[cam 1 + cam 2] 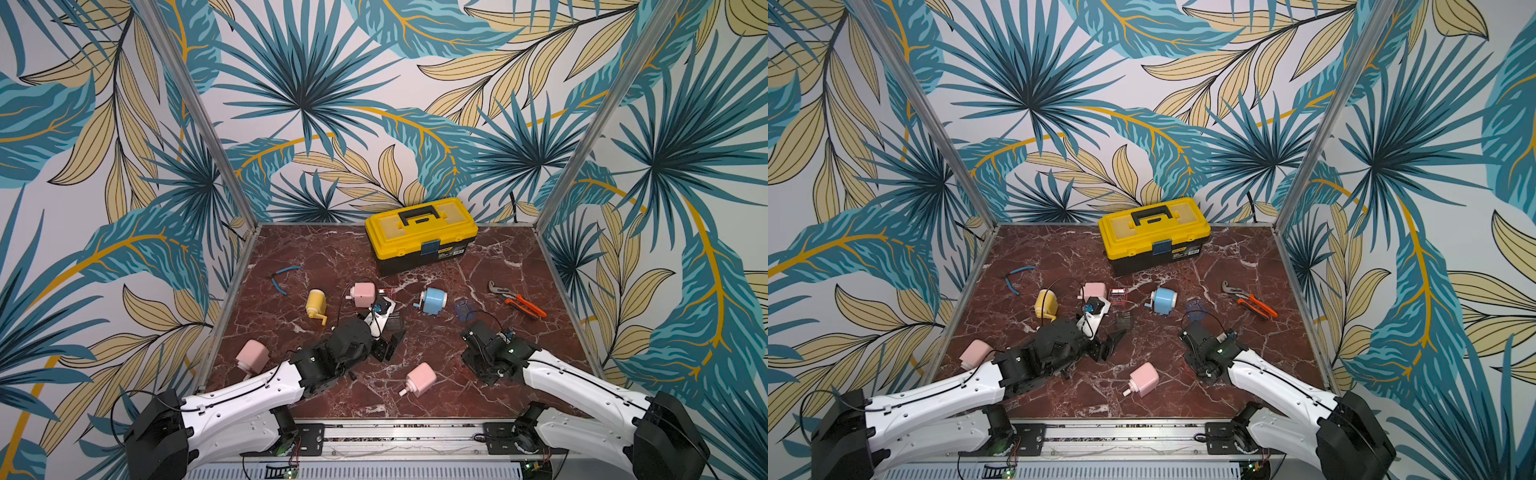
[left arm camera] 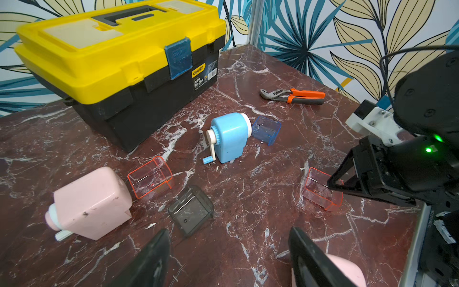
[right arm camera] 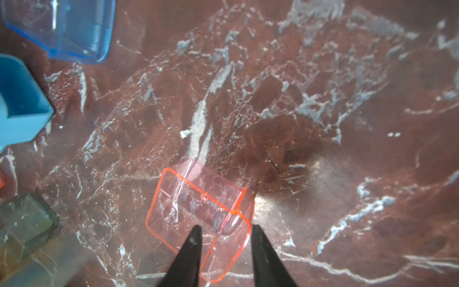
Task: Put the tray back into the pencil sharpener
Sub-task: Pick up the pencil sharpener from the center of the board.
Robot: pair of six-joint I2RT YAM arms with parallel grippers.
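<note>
Leaf-patterned walls enclose a red-brown marble tabletop point(image 1: 374, 399). Near its front edge lies a pink box-shaped plastic pencil sharpener point(image 1: 422, 379). The left gripper point(image 2: 228, 233) has its jaws spread, empty. The right gripper point(image 3: 226, 227) straddles one end of the clear orange-rimmed plastic tray point(image 3: 198, 206), which lies on the tabletop; whether the jaws pinch it I cannot tell. A yellow-and-black plastic toolbox point(image 1: 420, 232) stands at the back.

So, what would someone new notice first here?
The yellow toolbox at the back of the marble table stands out most, against loud leaf wallpaper. In front of it sits a blue pencil sharpener, and the right hand straddles one end of a clear orange-edged tray.
</note>
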